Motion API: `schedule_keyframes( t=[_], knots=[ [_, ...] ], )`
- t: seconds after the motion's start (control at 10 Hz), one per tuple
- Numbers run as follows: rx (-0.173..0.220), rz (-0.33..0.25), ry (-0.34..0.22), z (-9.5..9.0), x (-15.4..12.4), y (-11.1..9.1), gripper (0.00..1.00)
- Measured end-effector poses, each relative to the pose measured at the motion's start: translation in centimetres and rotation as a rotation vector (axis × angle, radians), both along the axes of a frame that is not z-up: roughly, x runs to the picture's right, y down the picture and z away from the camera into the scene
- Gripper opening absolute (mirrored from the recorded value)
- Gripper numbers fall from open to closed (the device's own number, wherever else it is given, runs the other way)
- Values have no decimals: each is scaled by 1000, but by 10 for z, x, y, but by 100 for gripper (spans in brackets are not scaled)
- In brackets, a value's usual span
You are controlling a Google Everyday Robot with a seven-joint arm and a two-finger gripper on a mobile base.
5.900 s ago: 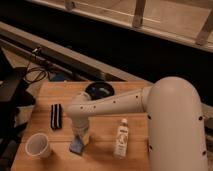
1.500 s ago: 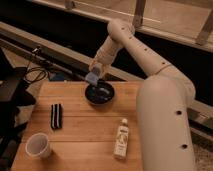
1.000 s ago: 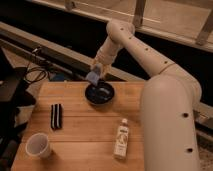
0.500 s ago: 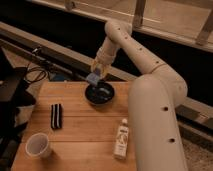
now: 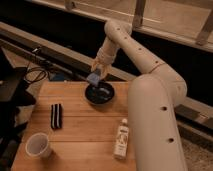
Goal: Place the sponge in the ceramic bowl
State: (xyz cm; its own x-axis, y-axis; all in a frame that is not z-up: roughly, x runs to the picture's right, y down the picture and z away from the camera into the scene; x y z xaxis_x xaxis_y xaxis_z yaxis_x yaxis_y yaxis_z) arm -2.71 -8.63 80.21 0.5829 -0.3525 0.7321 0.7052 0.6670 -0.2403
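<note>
The light-blue sponge (image 5: 93,78) hangs just above the far left rim of the black ceramic bowl (image 5: 100,93), which rests on the wooden table (image 5: 80,127). My gripper (image 5: 97,75) points down over the bowl and is shut on the sponge. The white arm reaches in from the right and arches over the bowl.
A black block with white stripes (image 5: 56,115) lies at the table's left. A whitish plastic cup (image 5: 38,145) stands at the front left corner. A small white bottle (image 5: 120,138) stands at the front right, close to the arm's base. Cables and dark equipment sit off the left edge.
Earlier the gripper was low at the table's front by the sponge; since then it has carried the sponge up over the bowl. Over the last second it has barely moved.
</note>
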Motion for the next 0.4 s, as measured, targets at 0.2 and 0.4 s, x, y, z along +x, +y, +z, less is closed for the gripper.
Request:
schedule_keyframes(
  t=[0.2,0.4],
  knots=[
    [3,13,6,0,3,-2,72],
    [-2,16,8,1,16,-1,49]
  ],
)
